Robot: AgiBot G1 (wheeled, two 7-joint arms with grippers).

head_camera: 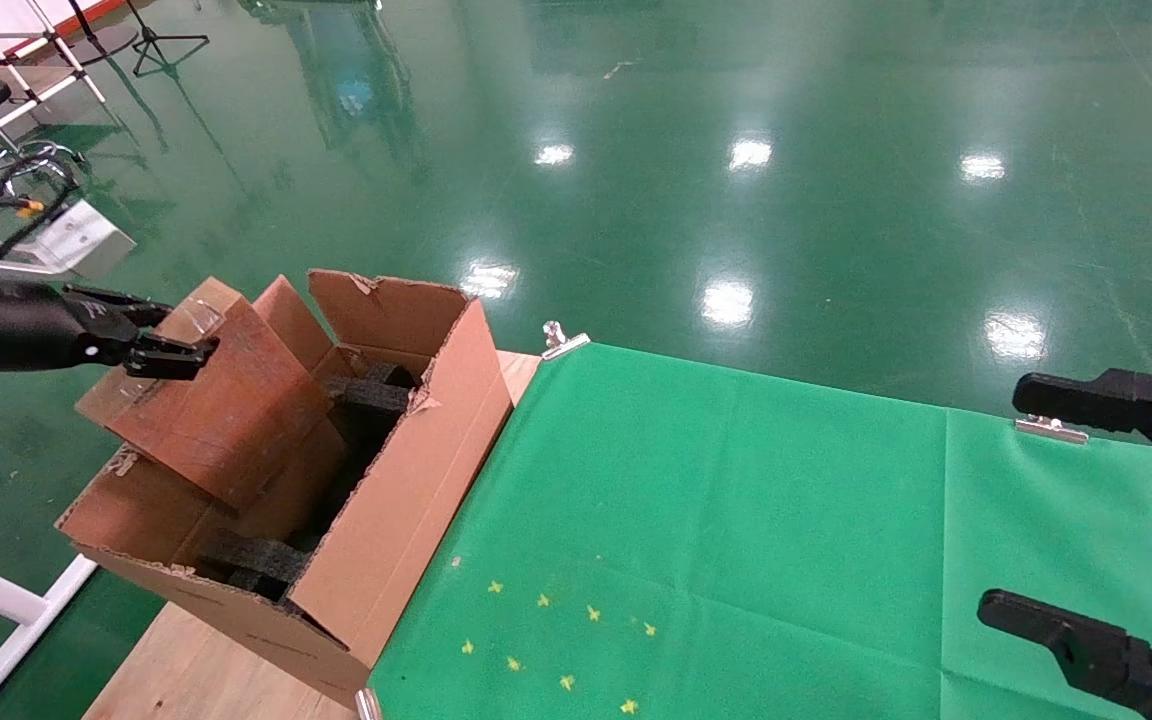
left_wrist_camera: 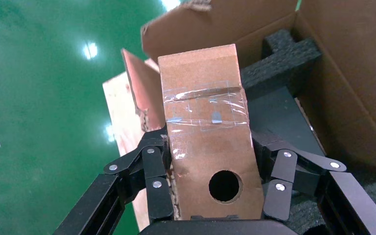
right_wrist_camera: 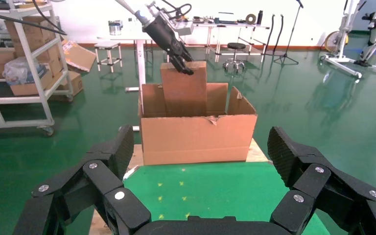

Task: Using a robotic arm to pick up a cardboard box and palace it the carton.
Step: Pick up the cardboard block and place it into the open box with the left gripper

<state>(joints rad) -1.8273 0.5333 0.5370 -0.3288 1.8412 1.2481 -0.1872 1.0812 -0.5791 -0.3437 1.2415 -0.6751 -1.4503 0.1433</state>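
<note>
The fingers (left_wrist_camera: 157, 183) of the left gripper (left_wrist_camera: 215, 188) are clamped on the two sides of the cardboard box (left_wrist_camera: 208, 132), one finger on each side near its end. That gripper (head_camera: 151, 340) holds the box (head_camera: 211, 400) tilted, its lower part sunk between the upright flaps of the carton (head_camera: 396, 510), over black foam pieces (head_camera: 376, 395); how far down it reaches, and whether it touches the foam, is hidden by the carton's walls. The box is plain brown, brick-shaped, with a strip of clear tape across its top face and a round hole near the gripped end. The carton stands on a wooden board (head_camera: 196, 670) beside the green cloth (head_camera: 736, 520); its flap edges are ragged. The left arm itself is cut off at the edge of the head view. The right gripper (right_wrist_camera: 200, 186) hangs over the cloth well apart from the carton, its fingers spread wide with nothing between them.
</note>
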